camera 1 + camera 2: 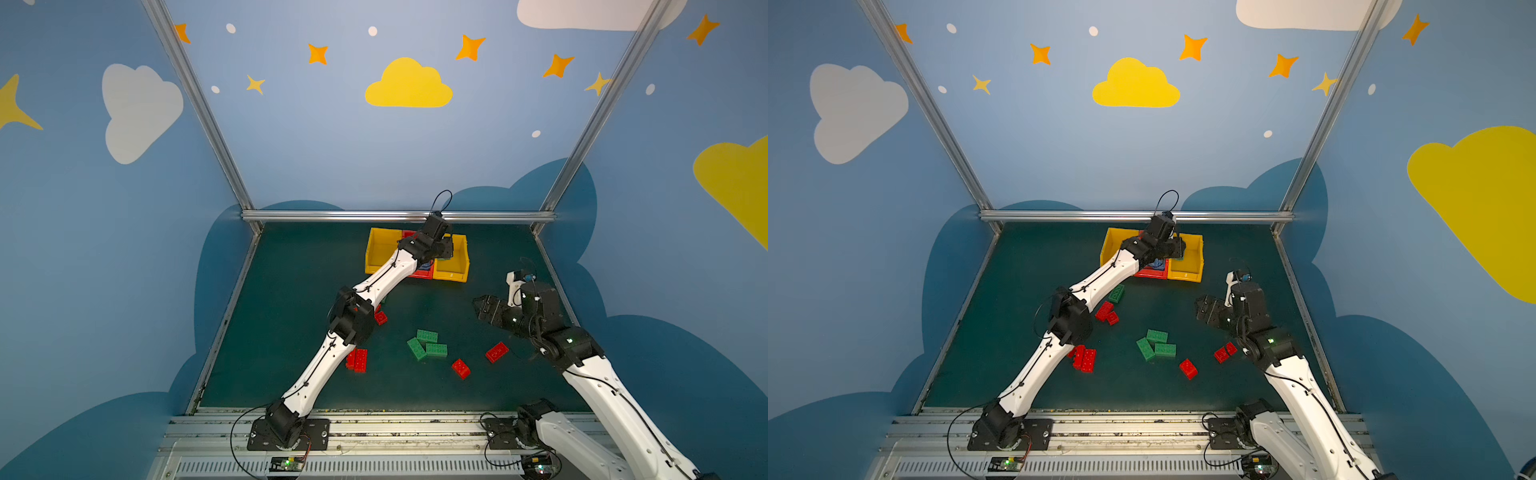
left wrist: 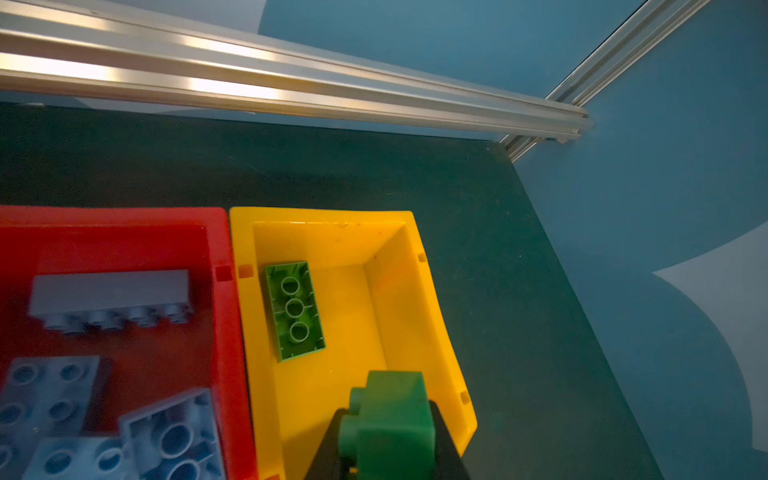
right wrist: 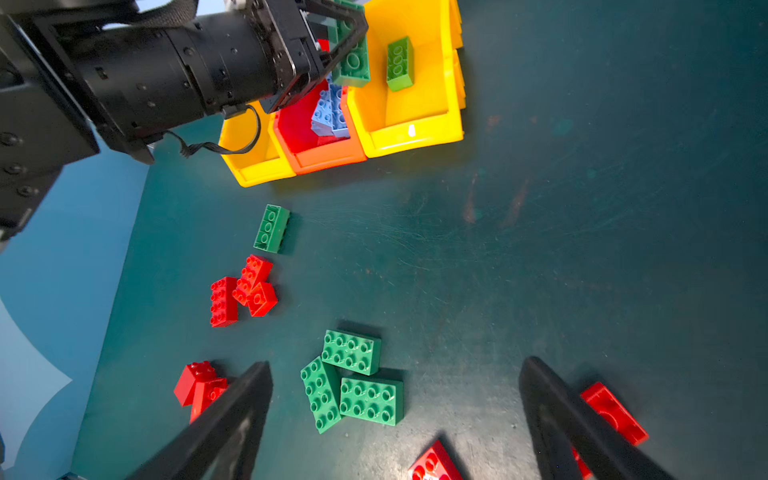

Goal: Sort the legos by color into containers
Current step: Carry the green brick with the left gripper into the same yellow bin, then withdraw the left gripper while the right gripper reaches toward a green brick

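Left wrist view, left claw (image 2: 388, 451) gripping green lego (image 2: 392, 415), right claw (image 3: 397, 370) wide, empty, green mat (image 2: 478, 249), blue walls (image 2: 665, 187)

Both top views look steeply down from high above the near edge of the tabletop (image 1: 282, 353), facing the far wall (image 1: 374, 158) and taking in the whole surface with the three joined bins (image 1: 376, 249). The left wrist view sits close over the red bin (image 2: 124, 224) and a yellow bin (image 2: 332, 220), the green lego (image 2: 390, 411) clamped in the left tool (image 2: 386, 449) nearest the lens. The right wrist view hangs higher, looking between the spread fingers (image 3: 232, 415) of the right tool (image 3: 395, 363) across the tabletop to the same bins.
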Controlling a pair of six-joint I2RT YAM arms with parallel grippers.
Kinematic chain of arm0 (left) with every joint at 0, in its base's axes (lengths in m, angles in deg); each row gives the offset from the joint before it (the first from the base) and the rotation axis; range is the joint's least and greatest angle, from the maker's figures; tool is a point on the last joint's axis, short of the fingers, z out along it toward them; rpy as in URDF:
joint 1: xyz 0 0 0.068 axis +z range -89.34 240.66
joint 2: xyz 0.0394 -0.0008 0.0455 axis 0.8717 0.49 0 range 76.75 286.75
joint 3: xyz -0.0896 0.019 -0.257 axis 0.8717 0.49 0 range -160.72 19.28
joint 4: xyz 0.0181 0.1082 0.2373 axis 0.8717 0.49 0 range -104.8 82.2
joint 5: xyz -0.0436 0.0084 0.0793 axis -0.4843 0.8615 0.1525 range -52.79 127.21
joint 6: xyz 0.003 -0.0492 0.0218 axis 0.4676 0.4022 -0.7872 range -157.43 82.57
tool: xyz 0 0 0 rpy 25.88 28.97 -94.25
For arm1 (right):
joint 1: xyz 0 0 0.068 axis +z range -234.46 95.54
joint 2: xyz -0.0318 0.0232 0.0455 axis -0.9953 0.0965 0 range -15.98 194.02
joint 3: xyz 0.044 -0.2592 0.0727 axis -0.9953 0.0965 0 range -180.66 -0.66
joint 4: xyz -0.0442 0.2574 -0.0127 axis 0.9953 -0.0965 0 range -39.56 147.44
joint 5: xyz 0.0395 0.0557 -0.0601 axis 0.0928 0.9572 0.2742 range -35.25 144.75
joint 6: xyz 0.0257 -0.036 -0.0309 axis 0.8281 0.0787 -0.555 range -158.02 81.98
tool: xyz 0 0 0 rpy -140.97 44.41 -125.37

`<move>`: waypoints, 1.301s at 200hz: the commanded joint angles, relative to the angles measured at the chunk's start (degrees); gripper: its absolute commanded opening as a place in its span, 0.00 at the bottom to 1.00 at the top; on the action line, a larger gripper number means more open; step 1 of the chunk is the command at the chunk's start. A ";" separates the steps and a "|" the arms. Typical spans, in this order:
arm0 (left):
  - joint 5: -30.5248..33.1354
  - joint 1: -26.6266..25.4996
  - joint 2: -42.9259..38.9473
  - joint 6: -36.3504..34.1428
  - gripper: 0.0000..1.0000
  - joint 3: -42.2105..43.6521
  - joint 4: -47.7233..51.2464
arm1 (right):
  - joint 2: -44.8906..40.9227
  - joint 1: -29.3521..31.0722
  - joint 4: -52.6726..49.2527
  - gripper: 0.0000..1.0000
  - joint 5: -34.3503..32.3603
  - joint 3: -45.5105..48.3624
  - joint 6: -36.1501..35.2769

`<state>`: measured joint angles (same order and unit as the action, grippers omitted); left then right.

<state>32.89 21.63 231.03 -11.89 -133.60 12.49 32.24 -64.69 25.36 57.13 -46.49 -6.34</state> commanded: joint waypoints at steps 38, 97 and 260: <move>-0.52 0.33 4.32 2.41 0.47 -5.22 -8.08 | 0.84 -1.04 -3.14 0.91 0.13 -3.42 -1.30; -0.27 0.14 -2.26 2.49 0.90 -0.86 -7.14 | -0.44 -1.14 -4.26 0.97 -0.37 -4.05 -1.20; 31.49 4.34 -92.34 16.21 1.00 114.73 -11.64 | 45.97 18.99 3.93 0.95 -4.58 -26.04 5.21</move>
<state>59.64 25.94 144.89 -0.22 -24.25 -4.36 69.60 -47.78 28.36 52.29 -65.15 -3.19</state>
